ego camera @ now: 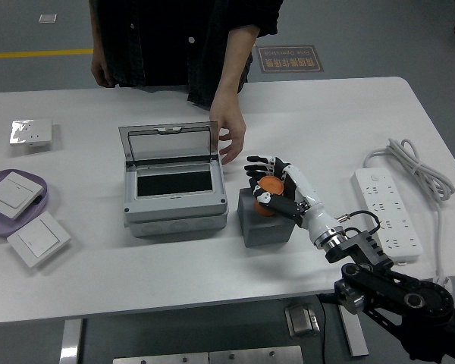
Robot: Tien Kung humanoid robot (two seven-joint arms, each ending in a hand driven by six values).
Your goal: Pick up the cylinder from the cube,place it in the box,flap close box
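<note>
Right robot hand (275, 188) with fingers wrapped around orange cylinder (269, 187) atop grey cube (265, 221), grey plastic box (174, 196) with clear lid upright just left, person's hand (229, 135) touching lid's right edge, white counter (326, 121).

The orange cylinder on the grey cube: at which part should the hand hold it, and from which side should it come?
Grip the orange cylinder by its round side wall, coming from the right, as the right hand does now. It stands upright on the grey cube, so its sides are free. The box and a person's hand crowd the left.
</note>
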